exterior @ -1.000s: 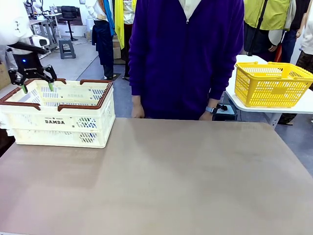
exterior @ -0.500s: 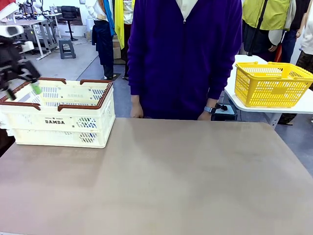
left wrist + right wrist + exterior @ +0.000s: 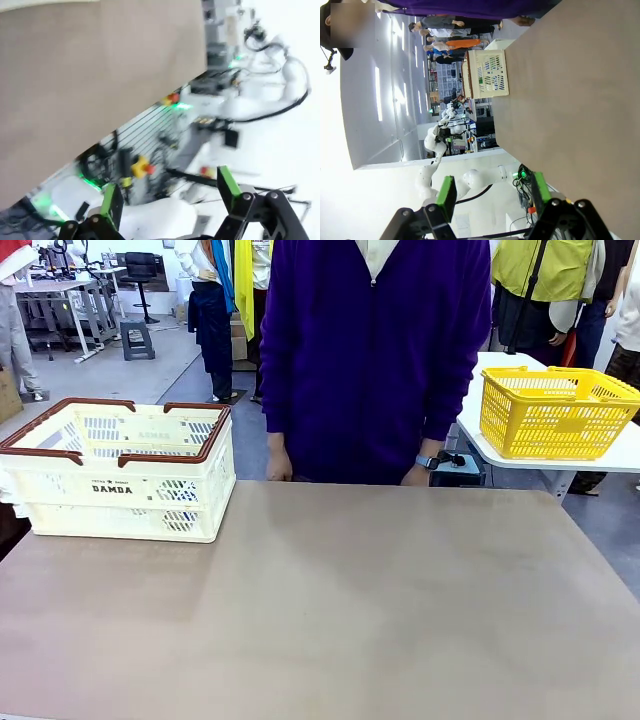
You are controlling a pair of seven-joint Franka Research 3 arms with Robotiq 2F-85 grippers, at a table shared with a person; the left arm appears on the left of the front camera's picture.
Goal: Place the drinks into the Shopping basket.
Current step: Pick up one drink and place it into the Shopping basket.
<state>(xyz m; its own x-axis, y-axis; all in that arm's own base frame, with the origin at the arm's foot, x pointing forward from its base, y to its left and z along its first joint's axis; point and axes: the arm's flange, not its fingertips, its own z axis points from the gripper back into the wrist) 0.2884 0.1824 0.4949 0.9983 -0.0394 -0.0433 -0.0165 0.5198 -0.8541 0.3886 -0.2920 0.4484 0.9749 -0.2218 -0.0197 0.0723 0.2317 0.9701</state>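
Note:
The Shopping basket [image 3: 120, 475], cream-white with a dark brown rim and "DAMDA" on its side, stands on the table's far left; in the right wrist view it shows small and sideways as the basket [image 3: 490, 75]. The drinks are out of view; I cannot see down to the basket's floor. My left gripper [image 3: 170, 195] is open, its green pads wide apart with nothing between them, and it looks past the table's edge at equipment below. My right gripper [image 3: 492, 192] is also open and empty, off the near edge of the table.
A person in a purple top stands at the far side with both hands [image 3: 280, 468] at the table's edge. A yellow mesh basket [image 3: 555, 410] sits on a separate white table at the far right. The brown tabletop [image 3: 380, 600] is bare.
My left gripper was over the Shopping basket's left end, then drew away to the left and has left the front view. The basket and the person have not moved.

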